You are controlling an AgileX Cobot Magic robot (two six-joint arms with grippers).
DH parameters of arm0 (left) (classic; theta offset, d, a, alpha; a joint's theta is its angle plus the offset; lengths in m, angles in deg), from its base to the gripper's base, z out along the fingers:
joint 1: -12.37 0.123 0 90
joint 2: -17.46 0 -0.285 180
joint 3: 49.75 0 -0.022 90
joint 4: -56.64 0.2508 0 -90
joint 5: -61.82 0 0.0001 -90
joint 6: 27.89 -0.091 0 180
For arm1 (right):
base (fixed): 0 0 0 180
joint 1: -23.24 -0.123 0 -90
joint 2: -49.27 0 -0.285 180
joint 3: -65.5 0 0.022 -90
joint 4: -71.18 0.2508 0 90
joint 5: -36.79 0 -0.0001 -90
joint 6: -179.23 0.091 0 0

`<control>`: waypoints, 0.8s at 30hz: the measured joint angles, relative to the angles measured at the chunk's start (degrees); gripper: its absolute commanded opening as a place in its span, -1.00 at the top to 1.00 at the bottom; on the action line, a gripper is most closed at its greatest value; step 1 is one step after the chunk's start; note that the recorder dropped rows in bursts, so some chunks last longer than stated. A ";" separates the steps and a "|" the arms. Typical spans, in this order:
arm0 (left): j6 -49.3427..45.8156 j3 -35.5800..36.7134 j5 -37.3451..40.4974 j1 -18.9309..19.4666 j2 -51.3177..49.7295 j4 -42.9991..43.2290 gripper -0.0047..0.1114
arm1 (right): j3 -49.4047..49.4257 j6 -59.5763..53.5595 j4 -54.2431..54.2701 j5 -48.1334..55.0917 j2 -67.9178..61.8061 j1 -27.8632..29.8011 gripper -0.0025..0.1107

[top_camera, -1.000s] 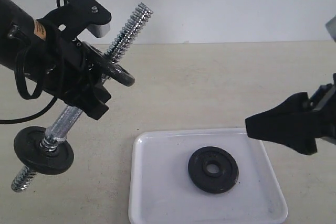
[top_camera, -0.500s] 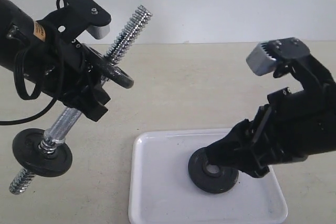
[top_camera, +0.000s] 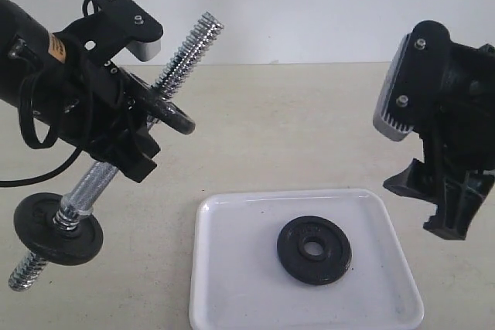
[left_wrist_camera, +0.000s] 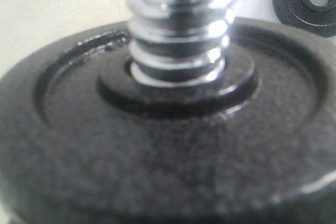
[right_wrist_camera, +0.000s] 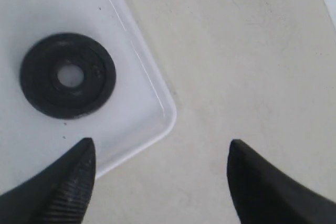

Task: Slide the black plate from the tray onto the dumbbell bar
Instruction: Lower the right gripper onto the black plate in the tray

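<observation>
The black plate (top_camera: 314,250) lies flat in the white tray (top_camera: 232,284), also in the right wrist view as the plate (right_wrist_camera: 67,75) inside the tray (right_wrist_camera: 131,129). My left gripper (top_camera: 131,141) is shut on the dumbbell bar (top_camera: 182,52), held tilted above the table with its free threaded end up and back. One black disc (top_camera: 58,229) sits near the bar's low end, another (top_camera: 172,113) by the gripper. The left wrist view shows that disc (left_wrist_camera: 157,171), the bar's thread (left_wrist_camera: 178,30) and, at its top right, the black plate in the tray. My right gripper (top_camera: 427,206) hangs open and empty above the tray's right edge; its midpoint (right_wrist_camera: 160,177) is off the tray corner.
The beige table (top_camera: 309,129) runs back to a white wall. A black cable (top_camera: 31,125) loops off the left arm. The tray stands near the front edge, and the right arm's body (top_camera: 448,106) looms over the table's right side.
My right gripper, low over the black plate half a second ago, has lifted and pulled back to the right, empty. The plate lies where it was. The bar's low end has sunk slightly.
</observation>
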 measured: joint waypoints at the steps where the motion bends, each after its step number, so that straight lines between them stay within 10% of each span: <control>1: 0.00 0.00 0.00 0.00 0.00 0.00 0.84 | 0.00 -0.30 -1.57 0.16 -0.23 0.00 -0.16; 8: 0.25 0.00 0.00 0.00 0.00 -0.11 0.84 | -0.03 1.14 -19.22 7.85 -7.71 -2.59 0.05; 14: 0.47 0.00 0.00 0.00 0.00 -1.06 0.84 | -0.03 26.43 -30.77 15.89 -14.31 -3.98 0.47; 24: 0.46 0.00 0.00 0.00 0.00 -2.52 0.84 | -0.03 49.85 -16.62 17.48 -15.08 -4.04 0.47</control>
